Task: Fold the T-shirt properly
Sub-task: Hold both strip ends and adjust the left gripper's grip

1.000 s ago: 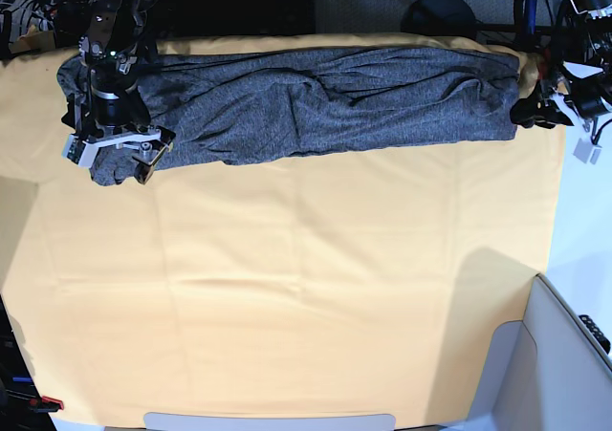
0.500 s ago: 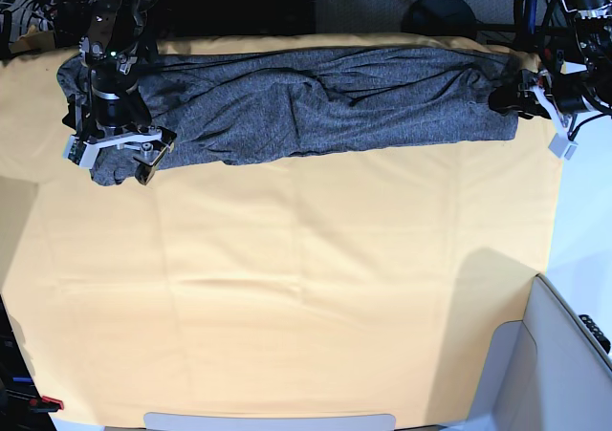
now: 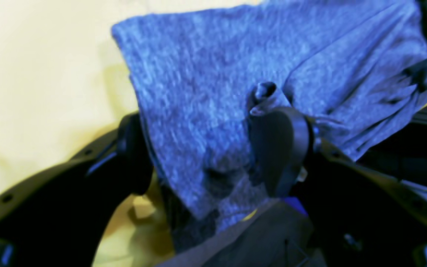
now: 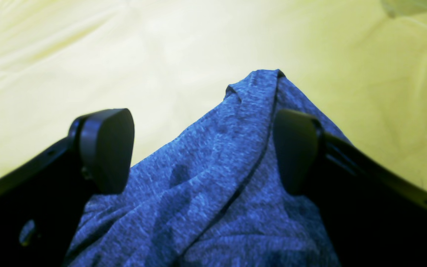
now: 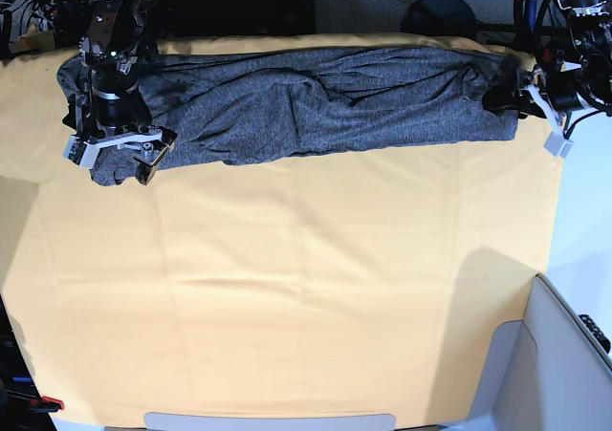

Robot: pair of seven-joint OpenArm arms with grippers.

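Observation:
The dark grey T-shirt [image 5: 306,101] lies bunched in a long band along the far edge of the yellow-orange cloth [image 5: 287,288]. My right gripper [image 5: 120,159] is at the band's left end. In the right wrist view it [image 4: 202,148] is open, with a pointed fold of the shirt [image 4: 243,111] lying between its fingers [image 4: 106,148]. My left gripper [image 5: 507,101] is at the band's right end. In the left wrist view it [image 3: 206,155] is open and straddles the shirt's edge [image 3: 206,74], and cloth is bunched against one finger [image 3: 278,148].
The yellow-orange cloth covers the whole table. A grey and white bin [image 5: 559,355] stands at the front right corner. A black round base [image 5: 445,10] and cables sit behind the far edge. A white strip [image 5: 268,421] lies along the front edge.
My left gripper has moved in from beyond the shirt's right end onto that end, towards the left of the base view. My right gripper has barely moved.

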